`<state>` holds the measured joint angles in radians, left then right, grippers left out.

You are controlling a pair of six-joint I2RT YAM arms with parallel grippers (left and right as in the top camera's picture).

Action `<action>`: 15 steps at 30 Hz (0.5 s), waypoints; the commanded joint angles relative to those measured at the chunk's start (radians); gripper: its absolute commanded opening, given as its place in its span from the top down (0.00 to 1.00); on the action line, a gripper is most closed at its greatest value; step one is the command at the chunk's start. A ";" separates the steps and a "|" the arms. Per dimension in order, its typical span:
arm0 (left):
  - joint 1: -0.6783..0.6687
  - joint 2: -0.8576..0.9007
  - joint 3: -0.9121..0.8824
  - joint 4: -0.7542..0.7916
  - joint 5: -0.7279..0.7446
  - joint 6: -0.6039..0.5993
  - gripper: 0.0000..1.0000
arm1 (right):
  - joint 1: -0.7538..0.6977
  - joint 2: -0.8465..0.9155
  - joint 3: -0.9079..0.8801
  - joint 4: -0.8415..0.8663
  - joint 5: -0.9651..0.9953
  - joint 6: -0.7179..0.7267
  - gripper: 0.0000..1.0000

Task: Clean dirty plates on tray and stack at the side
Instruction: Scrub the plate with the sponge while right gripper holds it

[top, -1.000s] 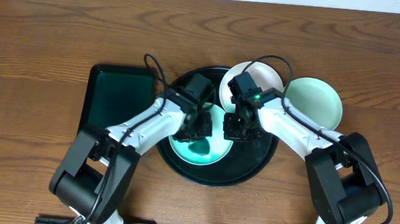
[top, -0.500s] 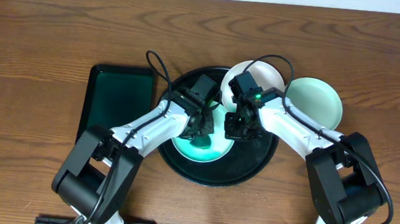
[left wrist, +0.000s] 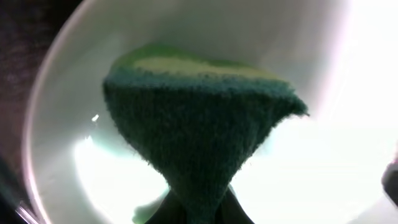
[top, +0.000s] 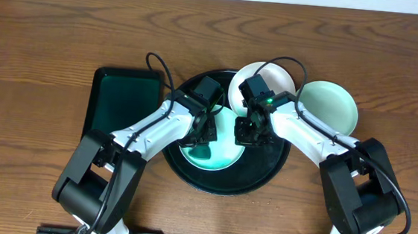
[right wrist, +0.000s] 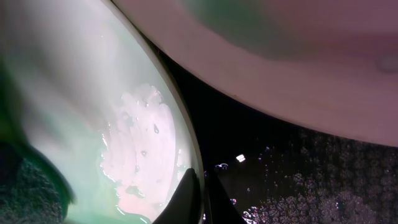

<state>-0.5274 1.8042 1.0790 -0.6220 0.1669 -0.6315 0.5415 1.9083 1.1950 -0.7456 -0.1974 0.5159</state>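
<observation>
The round black tray (top: 264,174) holds a plate (top: 219,160) with teal-green smears. My left gripper (top: 204,134) is shut on a dark green sponge (left wrist: 199,137) and presses it into that plate (left wrist: 311,174). My right gripper (top: 251,134) is shut on the plate's right rim (right wrist: 200,199); wet smears show on the plate (right wrist: 93,93). A white plate (top: 265,84) rests on the tray's back right rim and also shows in the right wrist view (right wrist: 280,62). A pale mint plate (top: 331,108) lies on the table to the right of the tray.
A rectangular black tray (top: 124,106) lies to the left of the round tray. The round tray's floor (right wrist: 298,180) is wet with droplets. Brown wooden table (top: 42,51) lies all around.
My left gripper has rubbed the sponge a little to the right across the plate and back to the left. The right gripper has kept its hold on the rim.
</observation>
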 commanded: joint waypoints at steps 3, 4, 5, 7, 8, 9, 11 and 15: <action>-0.009 0.006 -0.029 0.108 0.105 0.018 0.93 | 0.009 0.021 0.002 -0.013 -0.017 -0.009 0.99; -0.009 0.006 -0.029 0.121 0.071 0.018 0.93 | 0.009 0.021 0.002 -0.013 -0.017 -0.009 0.99; -0.009 0.006 -0.029 0.125 0.035 0.018 0.93 | 0.009 0.021 0.002 -0.013 -0.017 -0.008 0.99; -0.009 0.006 -0.029 0.127 -0.106 0.018 0.93 | 0.009 0.021 0.002 -0.013 -0.017 -0.008 0.99; -0.008 0.006 -0.029 0.127 -0.174 0.018 0.93 | 0.009 0.021 0.002 -0.012 -0.017 -0.009 0.99; -0.005 0.006 -0.027 0.127 -0.241 0.018 0.93 | 0.009 0.021 0.002 -0.013 -0.017 -0.009 0.99; 0.007 0.004 -0.006 0.098 -0.310 0.023 0.93 | 0.009 0.021 0.002 -0.013 -0.017 -0.016 0.99; 0.029 -0.010 0.062 -0.018 -0.368 0.055 0.93 | 0.009 0.021 0.002 -0.013 -0.017 -0.016 0.99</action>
<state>-0.5404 1.8015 1.0855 -0.5762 0.0116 -0.6182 0.5415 1.9083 1.1950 -0.7471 -0.1974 0.5159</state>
